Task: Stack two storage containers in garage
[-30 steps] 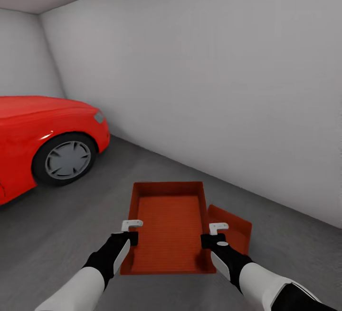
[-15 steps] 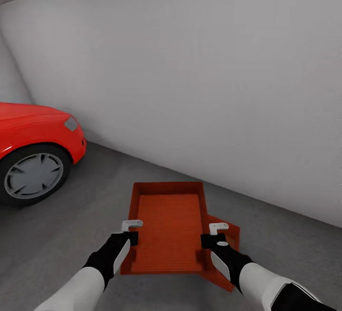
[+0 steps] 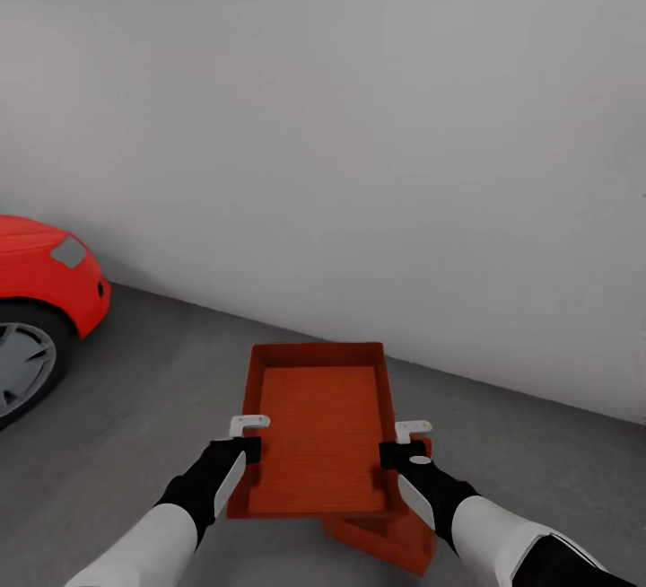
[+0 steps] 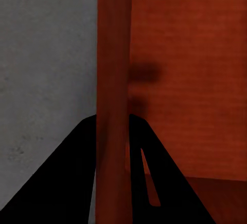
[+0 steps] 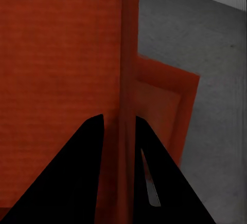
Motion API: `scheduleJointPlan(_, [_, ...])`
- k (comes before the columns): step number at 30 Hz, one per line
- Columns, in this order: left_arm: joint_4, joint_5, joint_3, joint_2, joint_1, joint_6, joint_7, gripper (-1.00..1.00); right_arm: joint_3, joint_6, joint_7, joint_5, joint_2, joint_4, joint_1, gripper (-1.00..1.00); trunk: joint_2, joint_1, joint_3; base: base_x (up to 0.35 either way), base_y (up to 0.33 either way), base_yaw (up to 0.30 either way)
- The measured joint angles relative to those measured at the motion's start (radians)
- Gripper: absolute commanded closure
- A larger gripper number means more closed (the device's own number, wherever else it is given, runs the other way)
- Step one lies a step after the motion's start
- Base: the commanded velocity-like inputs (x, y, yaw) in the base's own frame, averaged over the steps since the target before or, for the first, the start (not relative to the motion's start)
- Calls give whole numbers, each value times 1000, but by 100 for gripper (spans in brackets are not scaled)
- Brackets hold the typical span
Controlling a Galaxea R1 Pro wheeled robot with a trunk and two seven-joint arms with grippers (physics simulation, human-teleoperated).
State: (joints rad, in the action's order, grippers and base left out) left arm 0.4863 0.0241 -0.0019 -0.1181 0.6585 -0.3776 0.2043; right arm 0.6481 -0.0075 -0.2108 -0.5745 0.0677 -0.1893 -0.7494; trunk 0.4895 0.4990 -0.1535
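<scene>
I hold one orange-red storage container (image 3: pixel 318 430) level in front of me, above the garage floor (image 3: pixel 152 407). My left gripper (image 3: pixel 252 450) is shut on its left long wall (image 4: pixel 113 90), and my right gripper (image 3: pixel 391 454) is shut on its right long wall (image 5: pixel 128 70). In each wrist view the thin wall runs between the dark fingers (image 4: pixel 72 178). The second storage container (image 3: pixel 388 538) rests on the dark grey concrete, mostly hidden under the held one's near right corner. Through the right wrist view this second storage container (image 5: pixel 167 106) lies below, beside the gripped wall.
A red car (image 3: pixel 40 286) stands at the left, its front wheel (image 3: pixel 20 372) partly cut off. A plain pale grey wall (image 3: pixel 359 138) runs across ahead, meeting the floor a short way beyond the containers. Open concrete lies to the left and right.
The whole view has swung right: the car slid toward the left edge. The container on the floor has passed from beside the held one to under its near right corner. Both grips are unchanged.
</scene>
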Motion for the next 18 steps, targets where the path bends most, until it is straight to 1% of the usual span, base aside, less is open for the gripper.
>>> scheduleJointPlan(2, [0,0,0,0,0,0,0,100,0,0,0,0,0,0,0,100,0,0,0,291,0,-247])
scheduleJointPlan(5, [0,0,0,0,0,-1,0,100,0,1,0,0,0,0,0,100,0,0,0,120,0,-247])
scheduleJointPlan(18, [-1,0,-1,0,0,-1,0,100,0,1,0,0,0,0,1,100,0,1,0,8,0,-247])
